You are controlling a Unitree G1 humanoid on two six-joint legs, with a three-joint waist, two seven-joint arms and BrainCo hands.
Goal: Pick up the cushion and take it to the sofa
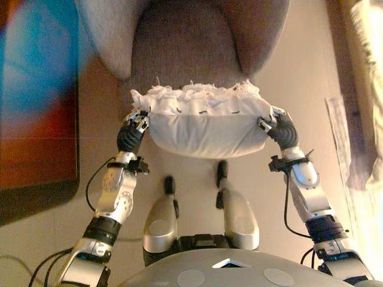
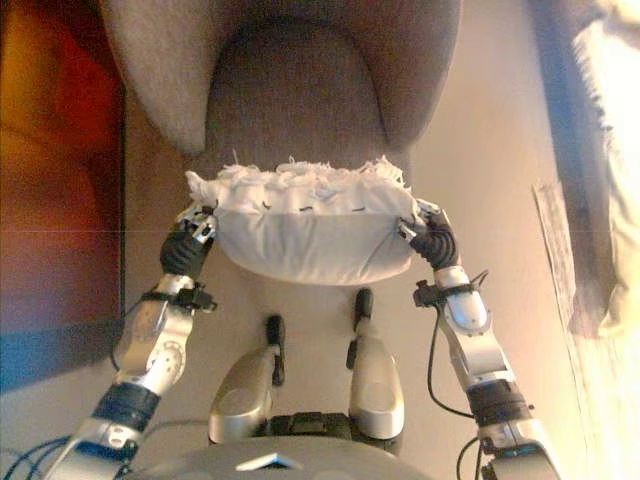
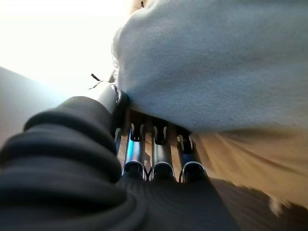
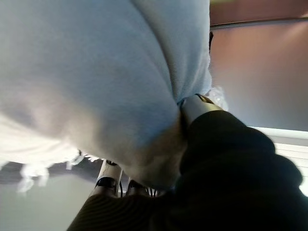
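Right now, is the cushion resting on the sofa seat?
No. In the left eye view the cushion hangs between the left hand and right hand, over the floor in front of the chair.

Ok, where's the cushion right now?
In the eye views the white cushion sits mid-frame, held up between the left hand and right hand, just in front of the grey chair seat.
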